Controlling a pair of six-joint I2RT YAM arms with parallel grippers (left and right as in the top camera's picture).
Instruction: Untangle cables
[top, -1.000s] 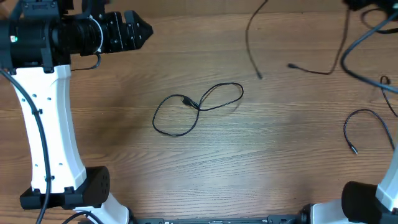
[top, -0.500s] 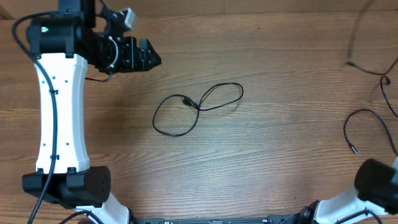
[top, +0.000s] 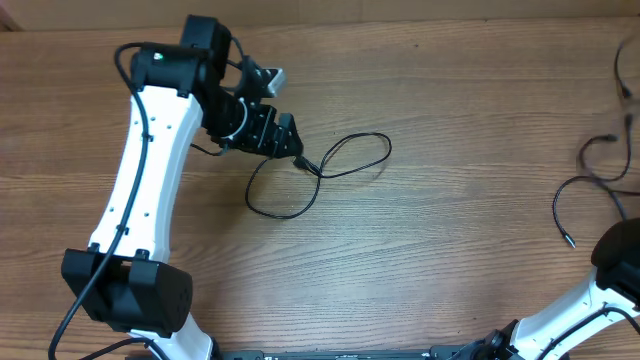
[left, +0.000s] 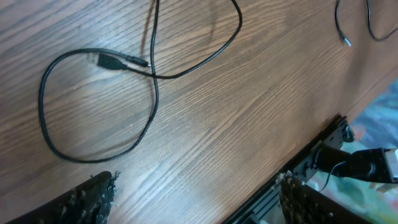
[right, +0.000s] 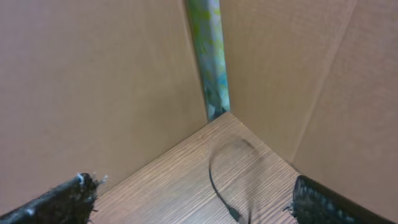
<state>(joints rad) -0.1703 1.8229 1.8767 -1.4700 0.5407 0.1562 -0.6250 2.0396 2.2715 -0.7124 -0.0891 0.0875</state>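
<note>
A thin black cable (top: 386, 150) lies mid-table in a figure-eight, crossing itself near its USB plug (top: 299, 161). My left gripper (top: 296, 148) hovers well above and left of that plug. In the left wrist view the cable (left: 41, 106) and plug (left: 109, 61) lie ahead of the left gripper (left: 199, 200), which is open with nothing between its fingers. More black cables (top: 583, 181) lie at the right edge. The right gripper (right: 196, 202) is open over a blurred cable (right: 214, 177) by a cardboard corner; it is outside the overhead view.
Cardboard walls (right: 93, 81) meet at a corner with a green patterned strip (right: 208, 50) behind the right gripper. The table's front edge with a black rail (left: 311, 162) shows in the left wrist view. The right arm's base (top: 620, 265) stands at the lower right.
My left arm has swung from the back left corner down toward the looped cable's plug. The right gripper has opened, and the cables at the back right have moved to the right edge.
</note>
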